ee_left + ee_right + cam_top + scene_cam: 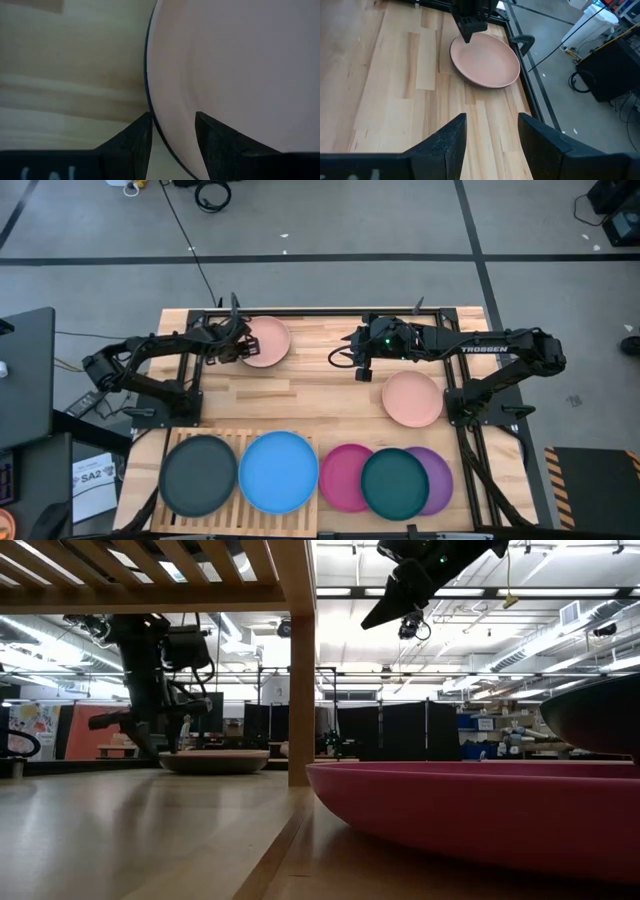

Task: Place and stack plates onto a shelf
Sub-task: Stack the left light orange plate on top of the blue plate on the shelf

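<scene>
A salmon pink plate [268, 340] [240, 70] [487, 60] lies flat on the far left of the table. My left gripper [240, 346] [172, 132] is open at its left rim, with one finger outside the rim and one over the dish. My right gripper [362, 372] [492, 135] hangs open above the middle of the table, clear of everything. A second salmon plate [412, 398] lies on the right. The slatted shelf [238, 438] at the near left edge carries the black plate [198, 475] and the blue plate [278, 471]. Magenta [342, 477], teal [395, 482] and purple [438, 480] plates overlap beside it. My left gripper comes at the salmon plate's left rim [152, 107] from above, tipped steeply down. The rim runs through the gap between the two fingers. Whether a fingertip [142, 127] touches the rim, I cannot tell. The plate rests flat on the table.
Black metal frames of the arm mounts [470, 420] stand at the table's left and right sides. Bare wood [300, 395] lies between the two salmon plates. In the low view the shelf's leg [302, 690] and the magenta plate [480, 810] fill the foreground.
</scene>
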